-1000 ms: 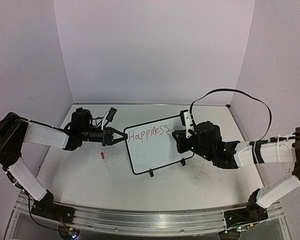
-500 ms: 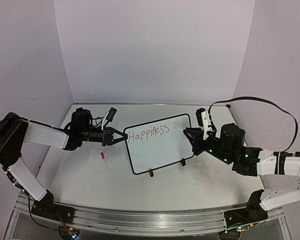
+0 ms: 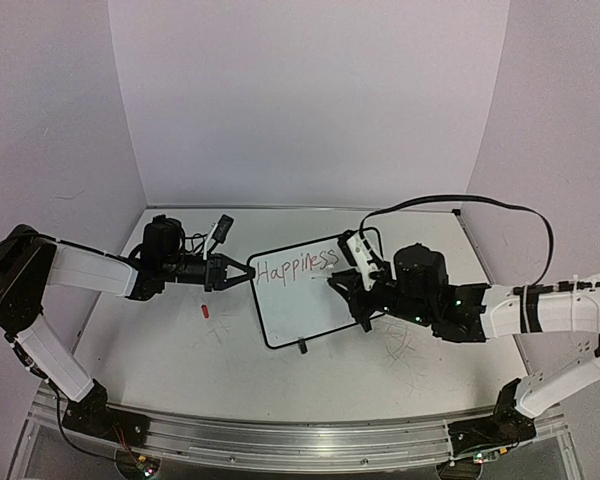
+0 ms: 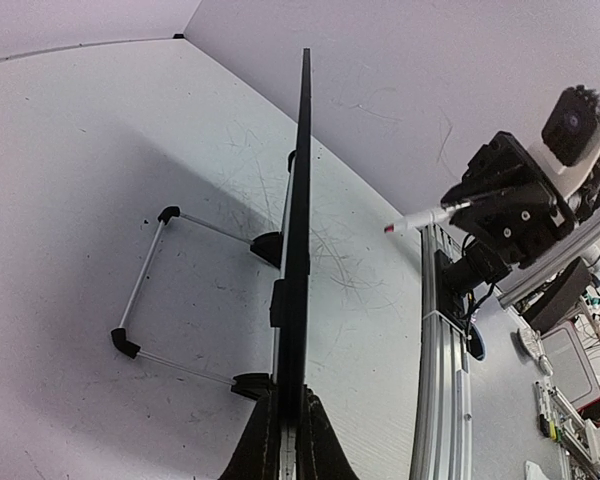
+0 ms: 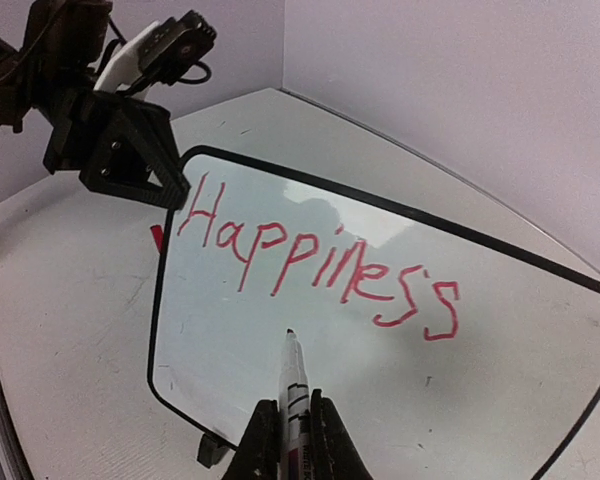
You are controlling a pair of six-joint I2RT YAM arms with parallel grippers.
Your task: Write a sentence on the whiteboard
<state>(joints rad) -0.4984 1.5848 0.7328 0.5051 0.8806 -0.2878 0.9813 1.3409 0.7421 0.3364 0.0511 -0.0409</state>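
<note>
Right arm (image 3: 500, 310) is swinging back in over the whiteboard (image 3: 290, 315), lining up for a second line.
Mid-worktop (image 3: 180, 345), the board is standing tilted on its feet, with the left tool (image 3: 242, 275) clamping its left edge. The right tool (image 3: 342, 288) is pinching a marker (image 5: 293, 385), whose tip is hovering at or just off the blank area beneath the sentence (image 5: 315, 262). That is reading only "Happiness" so far, so the next word is probably beginning.
</note>
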